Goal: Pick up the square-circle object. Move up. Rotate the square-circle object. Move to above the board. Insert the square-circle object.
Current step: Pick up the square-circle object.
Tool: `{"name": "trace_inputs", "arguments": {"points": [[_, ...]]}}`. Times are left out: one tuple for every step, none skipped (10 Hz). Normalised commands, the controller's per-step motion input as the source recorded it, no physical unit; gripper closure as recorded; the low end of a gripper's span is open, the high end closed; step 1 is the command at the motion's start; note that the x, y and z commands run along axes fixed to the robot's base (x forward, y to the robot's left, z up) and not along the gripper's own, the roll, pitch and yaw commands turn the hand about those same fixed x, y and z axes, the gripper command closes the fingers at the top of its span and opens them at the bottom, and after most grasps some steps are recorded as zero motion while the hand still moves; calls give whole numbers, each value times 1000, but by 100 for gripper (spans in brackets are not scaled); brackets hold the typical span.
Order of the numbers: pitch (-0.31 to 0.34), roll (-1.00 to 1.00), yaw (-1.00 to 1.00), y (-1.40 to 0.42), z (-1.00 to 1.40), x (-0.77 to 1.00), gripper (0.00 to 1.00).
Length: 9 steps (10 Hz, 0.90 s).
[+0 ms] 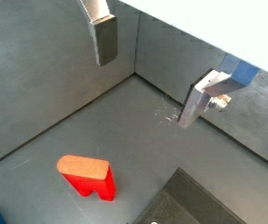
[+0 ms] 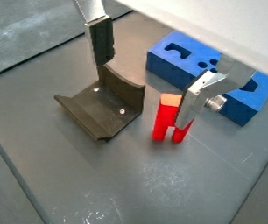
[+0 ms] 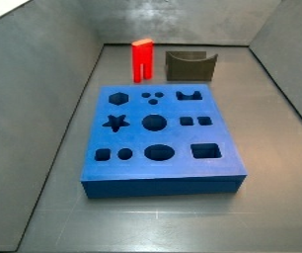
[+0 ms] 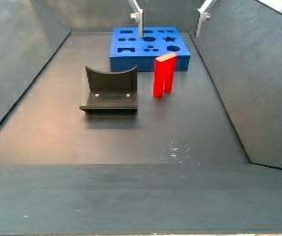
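From where I sit, the square-circle object (image 2: 168,118) is standing upright on the floor of the grey enclosure, its long axis vertical, just beside the dark grey holder (image 2: 105,106), both of them off the same edge of the board (image 4: 148,46); in a side view it shows as a red post (image 3: 142,60) beyond the board's far edge (image 3: 161,126), apart from it. My hand (image 2: 148,61) hangs above with its plates spread wide and nothing between them, so it is released. In a wrist view one finger (image 2: 99,39) sits over the holder and the other finger (image 2: 200,98) lies close against the peg's outer side, so the peg looks roughly under the gap but nearer that second finger than the middle. In another wrist view the peg (image 1: 88,174) appears well below and off from the midline between the fingers (image 1: 105,39), so I judge the hand is not yet centred over it. In a side view only the finger tips (image 4: 136,13) peek in at the top, high above the peg (image 4: 166,75). My reading is that the pick has not begun: the coming move is a small sideways correction toward the peg, then a straight descent along its upright axis, keeping the near finger clear of the holder's wall.
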Motion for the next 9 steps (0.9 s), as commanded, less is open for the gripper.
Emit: {"name": "trace_inputs", "arguments": {"points": [[0,47,0,-60,0,0,0],[0,30,6,-60,0,0,0],[-209,0,0,-437,-540,-306,0],[-144,-84,346,-517,-634,60,0],[-93,-76,494,-480,-740,286,0],[-129,-51,437,-591,-583,63,0],[-116,-36,594,-454,-537,40,0],[-174,0,609,-354,-311,0,0],[-1,0,3,-26,0,0,0]]}}
